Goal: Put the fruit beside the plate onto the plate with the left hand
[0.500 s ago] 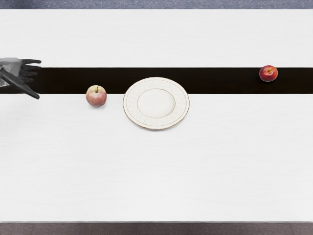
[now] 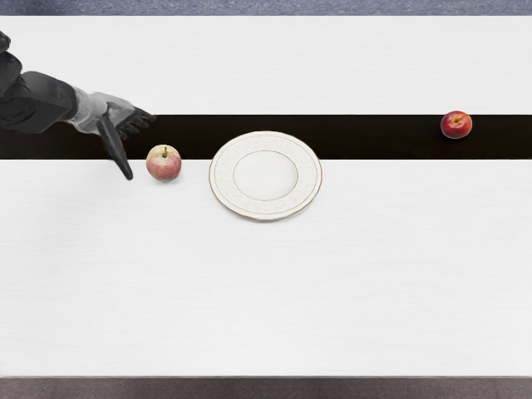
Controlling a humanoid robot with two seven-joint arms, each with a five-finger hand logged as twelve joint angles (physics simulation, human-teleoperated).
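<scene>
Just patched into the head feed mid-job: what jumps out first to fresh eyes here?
The dark left hand reaches in from the upper left, fingers spread, just short of a red-yellow apple. Right of the apple sits an empty white plate straddling the black strip on the table. A lone peach lies far right on that strip.

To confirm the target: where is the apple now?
In the head view, the apple lies just left of the plate, apart from it, near the left hand.
</scene>
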